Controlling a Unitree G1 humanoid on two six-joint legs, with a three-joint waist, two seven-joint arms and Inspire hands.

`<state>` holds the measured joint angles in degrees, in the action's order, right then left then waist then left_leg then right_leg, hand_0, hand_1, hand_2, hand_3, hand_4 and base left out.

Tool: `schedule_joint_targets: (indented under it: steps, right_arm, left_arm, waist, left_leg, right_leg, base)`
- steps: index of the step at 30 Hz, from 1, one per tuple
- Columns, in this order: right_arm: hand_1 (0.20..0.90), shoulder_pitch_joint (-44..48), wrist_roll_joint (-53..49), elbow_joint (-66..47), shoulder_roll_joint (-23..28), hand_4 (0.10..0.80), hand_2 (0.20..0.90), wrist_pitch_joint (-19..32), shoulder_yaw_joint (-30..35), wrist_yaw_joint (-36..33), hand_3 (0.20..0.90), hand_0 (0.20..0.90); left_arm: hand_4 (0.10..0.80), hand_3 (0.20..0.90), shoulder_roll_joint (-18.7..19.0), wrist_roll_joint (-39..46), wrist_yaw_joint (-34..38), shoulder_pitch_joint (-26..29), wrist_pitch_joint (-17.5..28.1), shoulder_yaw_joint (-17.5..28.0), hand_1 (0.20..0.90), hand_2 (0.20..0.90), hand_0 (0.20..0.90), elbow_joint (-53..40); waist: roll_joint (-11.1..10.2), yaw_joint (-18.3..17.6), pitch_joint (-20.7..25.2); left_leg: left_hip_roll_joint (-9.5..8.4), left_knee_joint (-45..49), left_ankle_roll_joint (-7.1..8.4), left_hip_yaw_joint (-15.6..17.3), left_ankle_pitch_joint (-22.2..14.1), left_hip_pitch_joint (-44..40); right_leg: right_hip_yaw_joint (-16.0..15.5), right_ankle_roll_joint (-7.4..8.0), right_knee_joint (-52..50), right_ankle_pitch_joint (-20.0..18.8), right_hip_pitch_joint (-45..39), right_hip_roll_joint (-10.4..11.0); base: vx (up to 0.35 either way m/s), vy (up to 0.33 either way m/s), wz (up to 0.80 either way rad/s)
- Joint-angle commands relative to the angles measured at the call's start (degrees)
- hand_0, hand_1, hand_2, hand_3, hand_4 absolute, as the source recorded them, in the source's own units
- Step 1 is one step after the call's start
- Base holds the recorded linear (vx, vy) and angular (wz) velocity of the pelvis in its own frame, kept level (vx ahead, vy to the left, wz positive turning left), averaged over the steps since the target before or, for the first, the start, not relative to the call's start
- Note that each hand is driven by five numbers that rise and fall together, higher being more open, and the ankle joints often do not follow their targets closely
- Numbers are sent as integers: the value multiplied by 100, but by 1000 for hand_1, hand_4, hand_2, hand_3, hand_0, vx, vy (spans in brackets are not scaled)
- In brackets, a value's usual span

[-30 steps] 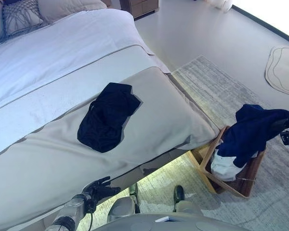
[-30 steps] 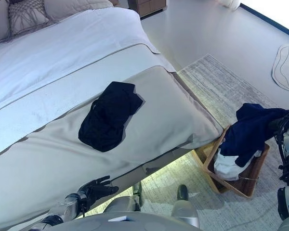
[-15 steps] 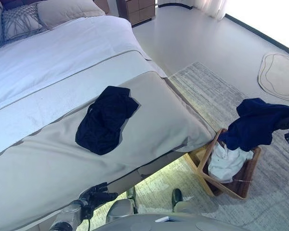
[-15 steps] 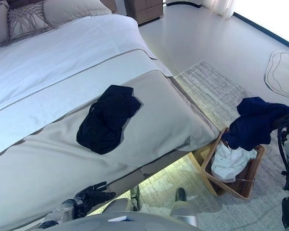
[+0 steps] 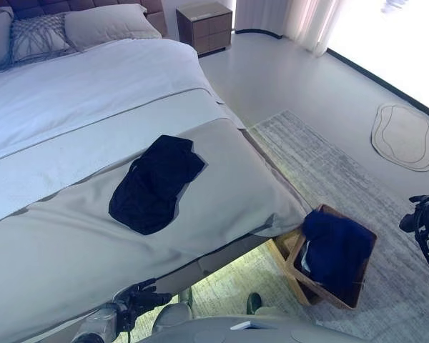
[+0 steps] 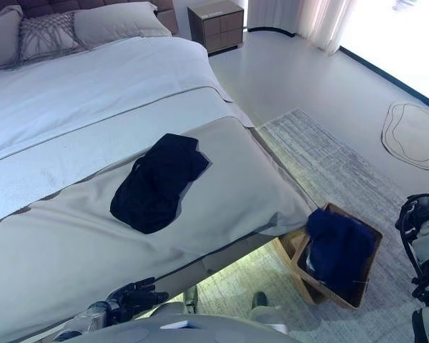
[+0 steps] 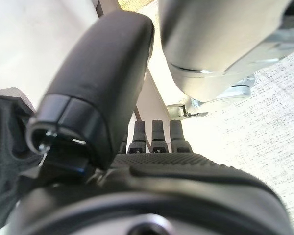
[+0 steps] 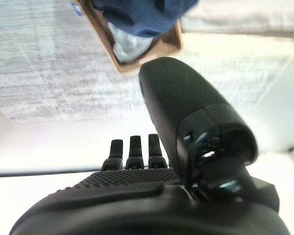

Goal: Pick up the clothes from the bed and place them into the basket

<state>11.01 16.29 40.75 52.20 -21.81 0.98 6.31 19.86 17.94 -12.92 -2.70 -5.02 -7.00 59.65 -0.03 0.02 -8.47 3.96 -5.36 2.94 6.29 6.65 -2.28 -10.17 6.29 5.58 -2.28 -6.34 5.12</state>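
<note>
A black garment (image 5: 154,184) lies crumpled on the grey cover at the foot of the bed (image 5: 71,243). A wooden basket (image 5: 293,266) stands on the rug at the bed's corner, with a navy garment (image 5: 336,246) in it on top of a white one (image 8: 126,48). My right hand (image 5: 420,213) hangs to the right of the basket and above it, open and empty, with straight fingers (image 8: 132,149). My left hand (image 5: 139,299) is low by the bed's near edge, open and empty.
Pillows (image 5: 104,21) lie at the head of the bed, with a nightstand (image 5: 204,25) beside them. A grey rug (image 5: 322,157) runs along the bed's right side. A small pale mat (image 5: 404,136) lies on the floor farther right.
My right hand has let go of the navy garment, which has dropped into the basket over the white one. The hand has drawn back to the right. The camera has tilted up.
</note>
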Motion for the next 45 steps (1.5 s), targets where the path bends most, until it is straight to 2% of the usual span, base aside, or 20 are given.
schedule_joint_targets:
  steps: [1, 2, 3, 4, 5, 6, 7, 9, 12, 16, 22, 26, 28, 31, 36, 39, 41, 45]
  right_arm:
    - [900, 216, -945, -645, -181, 800, 900, 565, 370, -2134, 900, 900]
    - [900, 50, -580, -617, -349, 800, 900, 586, 443, -1613, 900, 900]
    - [900, -19, -370, -606, -397, 800, 900, 714, 442, -1449, 900, 900]
    - [900, -67, -441, -713, -332, 800, 900, 743, 455, -1660, 900, 900]
    - [900, -71, -662, -878, -228, 800, 900, 940, 521, -2460, 900, 900]
    - [900, -63, -676, -982, -227, 800, 900, 1035, 575, -2688, 900, 900]
    - [900, -82, -623, -1166, -339, 800, 900, 1226, 681, -2748, 900, 900]
    - [900, -172, -393, -1190, -506, 800, 900, 1088, 644, -2264, 900, 900]
    - [900, -175, -305, -1306, -399, 800, 900, 1217, 533, -1946, 900, 900]
    - [900, -109, -462, -1905, -510, 800, 900, 1624, 414, -1489, 900, 900]
    - [900, 189, 210, -2465, -608, 800, 900, 2342, -285, -489, 900, 900]
    - [900, 469, 675, -2401, -624, 800, 900, 2585, -804, -385, 900, 900]
    - [900, 818, 1121, -2328, -628, 800, 900, 2649, -1261, -538, 900, 900]
    - [900, 1404, 1613, -2204, -660, 800, 900, 2403, -1739, -984, 900, 900]
    - [900, 2687, 1816, -1601, -675, 800, 900, 1729, -2357, -1463, 900, 900]
    - [900, 3310, 1614, -1058, -737, 800, 900, 1273, -2686, -1525, 900, 900]
    - [900, 3665, 1366, -546, -821, 800, 900, 938, -2952, -1537, 900, 900]
    - [900, 3871, 1377, 94, -943, 800, 900, 684, -3126, -1466, 900, 900]
  left_arm:
    - [800, 900, 265, 45, -59, 124, 337, -83, 900, 900, 900, 84]
    - [800, 900, 228, 145, -110, 161, 421, -70, 900, 900, 900, -1]
    - [800, 900, 211, 228, -126, 208, 431, -73, 900, 900, 900, -105]
    - [800, 900, 228, 280, -129, 267, 335, -73, 900, 900, 900, -308]
    - [800, 900, 223, 429, -106, 310, 272, -116, 900, 900, 900, -630]
    - [800, 900, 198, 504, -78, 309, 302, -154, 900, 900, 900, -734]
    - [800, 900, 113, 556, -46, 306, 518, -227, 900, 900, 900, -816]
    - [800, 900, 38, 585, -65, 344, 687, -272, 900, 900, 900, -917]
    - [800, 900, -18, 502, 4, 407, 615, -411, 900, 900, 900, -1303]
    - [800, 900, -82, 301, 66, 379, 591, -474, 900, 900, 900, -1106]
    - [800, 900, -173, -23, 180, 207, 454, -297, 900, 900, 900, -263]
    - [800, 900, -180, -143, 227, 123, 410, -255, 900, 900, 900, 122]
    - [800, 900, -172, -134, 240, 75, 417, -258, 900, 900, 900, 289]
    - [800, 900, -133, -10, 250, 95, 432, -275, 900, 900, 900, 269]
    - [800, 900, 60, 248, 221, 217, 512, -334, 900, 900, 900, 148]
    - [800, 900, 220, 287, 165, 207, 524, -333, 900, 900, 900, 50]
    - [800, 900, 300, 283, 111, 179, 636, -347, 900, 900, 900, 63]
    - [800, 900, 312, 398, 7, 134, 802, -343, 900, 900, 900, 61]
  waist:
    - [-120, -7, 181]
    - [-97, -20, 170]
    - [-88, -32, 180]
    - [-75, -36, 169]
    - [-53, -40, 131]
    - [-43, -47, 127]
    - [-29, -69, 133]
    - [-28, -82, 150]
    - [-32, -79, 129]
    - [-51, -74, 153]
    - [-99, 63, 138]
    - [-139, 256, 62]
    - [-165, 485, -68]
    - [-180, 818, -271]
    - [-101, 1375, -715]
    - [-76, 1750, -857]
    - [3, 2040, -933]
    - [172, 2343, -984]
  left_leg:
    - [-278, 36, -98, 199, -1012, -471]
    - [-279, 36, -100, 213, -1034, -495]
    - [-285, 36, -105, 214, -1015, -463]
    - [-292, 36, -108, 207, -1005, -453]
    - [-294, 36, -122, 196, -1002, -474]
    - [-296, 36, -127, 198, -1009, -483]
    - [-302, 36, -123, 214, -1024, -503]
    - [-304, 36, -113, 246, -1022, -504]
    - [-285, 36, -120, 266, -1009, -524]
    - [-288, 36, -120, 282, -993, -553]
    - [-326, 36, -119, 182, -952, -577]
    - [-354, 108, -128, 38, -931, -508]
    - [-390, 216, -140, -166, -935, -408]
    - [-463, 443, -178, -506, -928, -68]
    - [-615, 595, -249, -1043, -764, 496]
    - [-661, 564, -236, -1362, -771, 599]
    - [-709, 553, -260, -1638, -672, 715]
    - [-779, 566, -272, -1937, -548, 856]
  right_leg:
    - [-230, -234, -58, 359, -26, -382]
    - [-214, -221, -59, 366, -40, -380]
    - [-222, -220, -58, 348, -6, -370]
    - [-222, -219, -58, 332, 2, -359]
    - [-226, -222, -58, 320, -20, -355]
    - [-235, -223, -58, 321, -25, -358]
    - [-254, -216, -58, 324, -37, -359]
    - [-246, -210, -60, 321, -37, -348]
    - [-286, -226, -58, 313, -79, -318]
    - [-323, -244, -75, 327, -110, -300]
    - [-467, -272, -147, 406, -159, -253]
    - [-602, -297, -224, 457, -169, -209]
    - [-730, -321, -278, 489, -178, -174]
    - [-899, -351, -394, 506, -30, -108]
    - [-1291, -410, -731, 587, 317, -11]
    - [-1508, -432, -1052, 858, 364, 19]
    - [-1798, -455, -1457, 1041, 442, 164]
    - [-2103, -503, -1955, 1234, 503, 425]
  base:
    - [38, 28, -4]
    - [22, 31, -5]
    - [-11, 22, -4]
    - [0, 0, 0]
    - [0, 0, 0]
    - [0, 0, 0]
    - [0, 0, 0]
    - [0, 16, -7]
    - [-9, 4, -10]
    - [21, 13, -6]
    - [45, 69, -1]
    - [38, 82, 17]
    - [43, 111, 34]
    - [-18, 111, 57]
    - [-73, 88, 72]
    - [129, 12, 63]
    - [145, 93, 51]
    - [130, 116, 57]
